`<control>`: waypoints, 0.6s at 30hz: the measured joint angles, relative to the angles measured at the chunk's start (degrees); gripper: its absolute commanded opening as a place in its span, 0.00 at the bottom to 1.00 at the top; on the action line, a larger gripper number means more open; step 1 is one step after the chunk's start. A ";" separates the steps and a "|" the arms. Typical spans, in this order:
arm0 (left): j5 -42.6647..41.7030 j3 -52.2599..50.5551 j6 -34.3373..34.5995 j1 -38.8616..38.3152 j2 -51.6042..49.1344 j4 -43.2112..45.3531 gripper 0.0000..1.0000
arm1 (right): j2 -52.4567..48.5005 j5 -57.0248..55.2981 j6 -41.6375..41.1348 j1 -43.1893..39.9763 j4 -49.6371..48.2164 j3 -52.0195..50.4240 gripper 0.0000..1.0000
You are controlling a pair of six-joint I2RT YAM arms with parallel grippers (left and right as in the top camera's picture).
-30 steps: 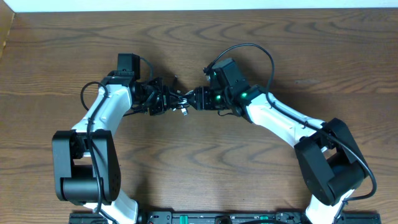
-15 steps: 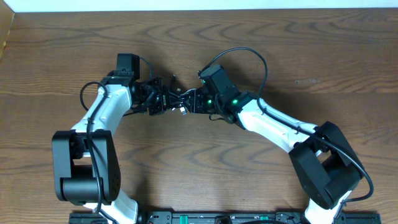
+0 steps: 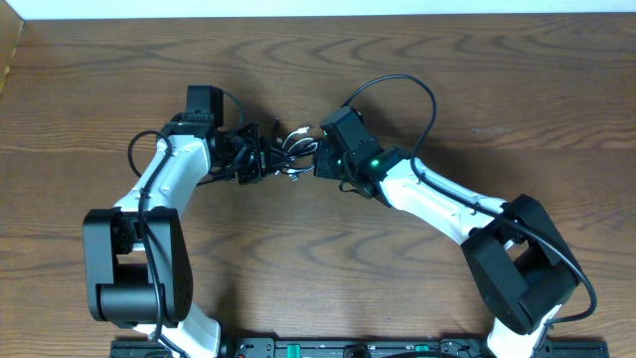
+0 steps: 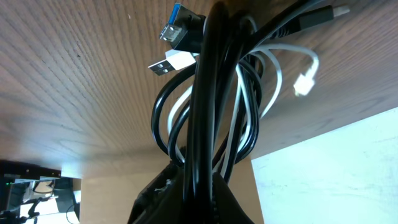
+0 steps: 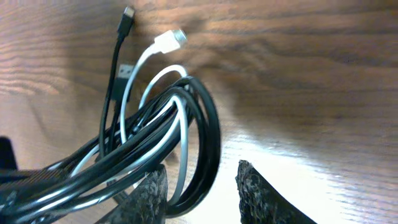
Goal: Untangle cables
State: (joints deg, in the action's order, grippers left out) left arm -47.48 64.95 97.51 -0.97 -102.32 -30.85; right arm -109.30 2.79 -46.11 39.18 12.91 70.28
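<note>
Two things have changed over the last second: your right gripper (image 5: 200, 169) has dipped a little and turned at the bundle, and its jaws have narrowed. From the right wrist they stand apart, one finger on each side of the lower bend of the black cable (image 5: 210, 134), with a clear gap on the 3 o'clock side, so nothing is pinched yet. Your left gripper (image 3: 261, 157) has not moved. It is clamped on the bundle from 9 o'clock, and the left wrist view shows black and white turns running straight into its closed jaws. The cables sit between the two grippers, a little toward 11 o'clock of the table's (image 3: 447, 80) middle in the overhead view, and their loops now show at 12 o'clock of the gap. The white cable (image 5: 134, 87) is wound through the black coil, and in the right wrist view its plug lies beside a black plug at 11 o'clock of the coil. For the task, this looks like the set-up of a second grip and no more: both cords are still one coil. A white strand runs in the same bend you are closing on, so you may catch both and tighten the tangle when you pull toward 3 o'clock.
</note>
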 measured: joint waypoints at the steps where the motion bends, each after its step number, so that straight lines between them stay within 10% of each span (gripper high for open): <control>1: 0.00 0.00 0.00 0.00 0.00 0.00 0.08 | 0.00 -0.17 0.00 -0.02 -0.07 0.00 0.33; 18: 0.02 0.00 0.00 0.00 0.00 -0.02 0.08 | -0.63 0.52 -6.08 -0.04 -1.03 0.00 0.37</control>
State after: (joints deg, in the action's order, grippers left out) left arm -47.46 64.95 97.51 -0.97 -102.32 -30.87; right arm -109.93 3.31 -52.18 39.13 11.88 70.28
